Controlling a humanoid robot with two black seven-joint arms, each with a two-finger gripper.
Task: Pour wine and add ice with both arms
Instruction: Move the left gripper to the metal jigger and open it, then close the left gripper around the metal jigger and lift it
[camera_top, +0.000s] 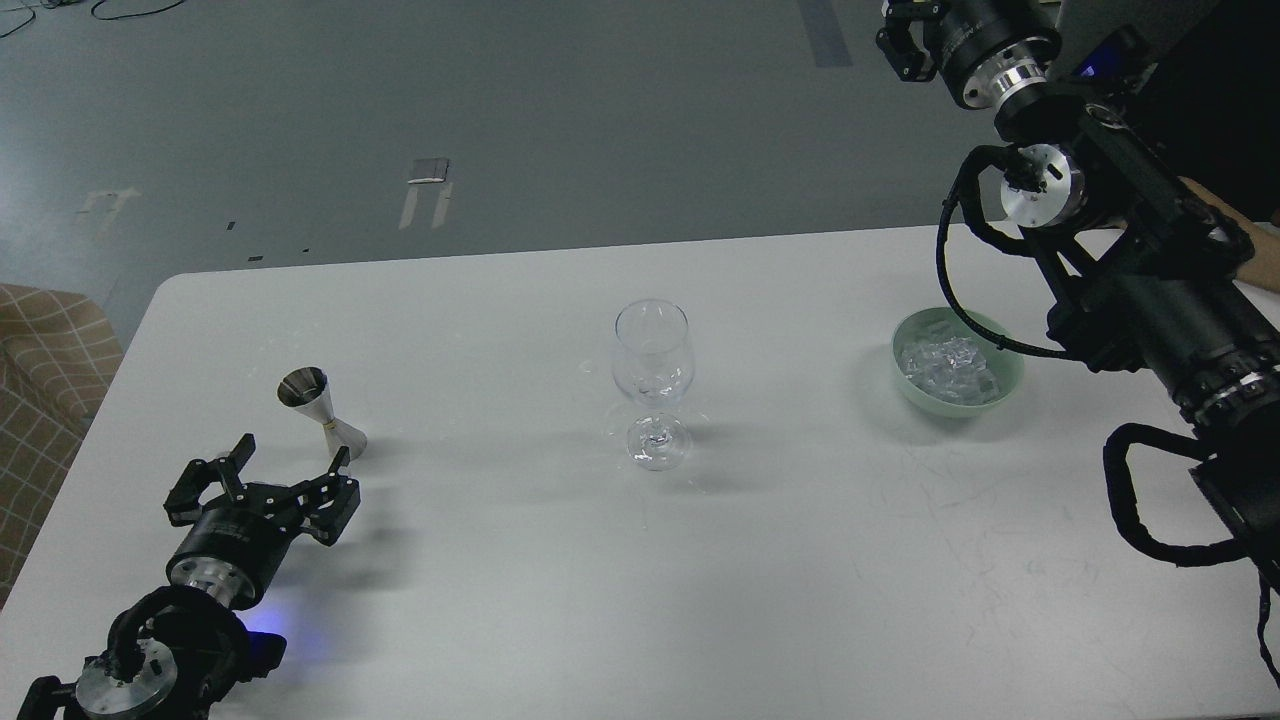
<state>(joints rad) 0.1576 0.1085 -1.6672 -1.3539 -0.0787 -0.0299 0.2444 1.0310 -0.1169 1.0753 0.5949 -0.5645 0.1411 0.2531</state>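
Observation:
An empty clear wine glass (652, 375) stands upright at the middle of the white table (560, 590). A steel double-cone jigger (322, 414) stands upright at the left. A pale green bowl (1000, 395) at the right holds several clear ice cubes (945, 363). My left gripper (292, 452) is open and empty, low over the table, its fingertips just below and left of the jigger's base. My right gripper (895, 35) is high at the top edge, far above the bowl; its fingers are partly cut off.
A checked brown seat (45, 400) stands beyond the table's left edge. My right arm's elbow and looped cables (1130, 300) hang over the table's right side, next to the bowl. A bare human forearm (1255, 255) shows at the right edge. Grey floor lies beyond the far edge.

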